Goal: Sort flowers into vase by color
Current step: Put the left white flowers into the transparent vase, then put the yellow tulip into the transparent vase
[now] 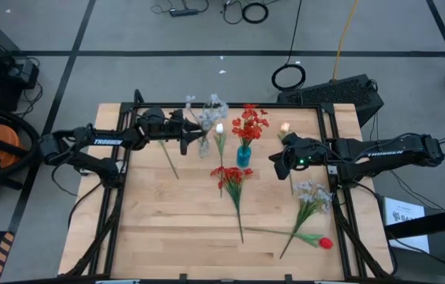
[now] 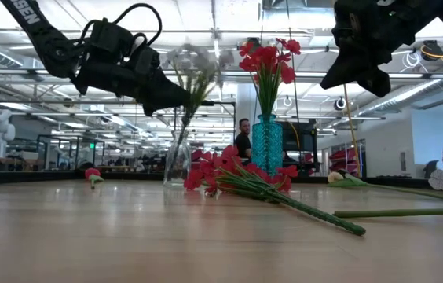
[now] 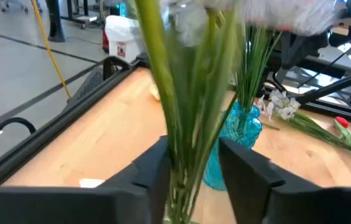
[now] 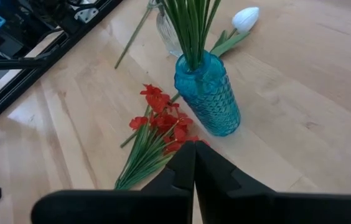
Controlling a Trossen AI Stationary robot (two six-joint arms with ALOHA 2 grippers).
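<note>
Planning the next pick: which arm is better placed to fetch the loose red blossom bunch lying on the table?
Right. The right pincer is shut, empty, hovering to the right of the red bunch; the left pincer straddles stems at the clear vase.

Red blossom clusters [image 1: 250, 122] standing in blue textured glass vase [image 1: 243, 155]; clear glass vase [image 1: 203, 145] just left; loose red-blossom spray [image 1: 230, 177] lying before both.
</note>
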